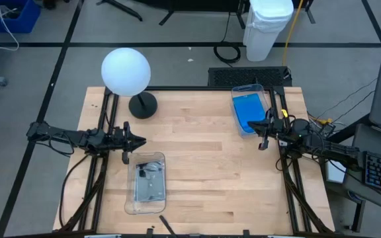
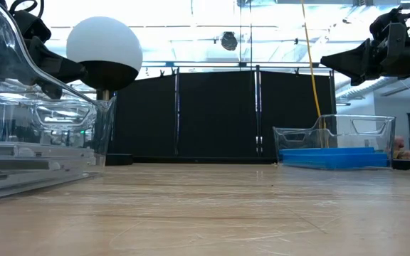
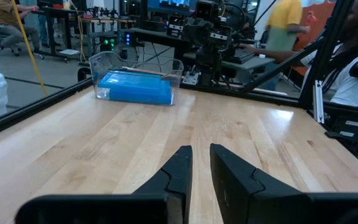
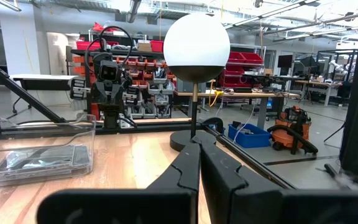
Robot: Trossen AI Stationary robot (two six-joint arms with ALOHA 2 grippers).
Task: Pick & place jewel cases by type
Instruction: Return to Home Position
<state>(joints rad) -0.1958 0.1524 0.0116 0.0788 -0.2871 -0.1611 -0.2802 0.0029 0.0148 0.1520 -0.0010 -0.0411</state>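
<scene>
So, pincer first: the left pincer (image 1: 137, 140) sits left of centre in the overhead frame, pointing right. Its wrist camera shows just a narrow slit between the fingers, with nothing in it. The right pincer (image 1: 262, 132) is over on the right side pointing left, fingers pressed together and empty too.

Going outward from the left one, the dark jewel cases (image 1: 149, 185) lie directly below it in the frame, stacked flat inside a clear bin (image 1: 128, 188) at lower left. That bin's long axis runs up-down in the picture, crosswise to the arm. Neither arm is clearly the nearer one.

Mirror story on the other side: the blue jewel cases (image 1: 249, 109) are in a second clear bin (image 1: 247, 86) at upper right. It sits just above and a bit left of the right pincer, long axis also up-down. I can't count how many are in either stack.

I don't see any case lying loose on the bare worktop (image 1: 204, 172), so I'd call the sorting done. All that's left, I reckon, is parking the arms, and each pincer only has to stay off its neighbouring bin wall. The globe lamp (image 1: 126, 71) at upper left is near the left arm, so that's worth watching.
</scene>
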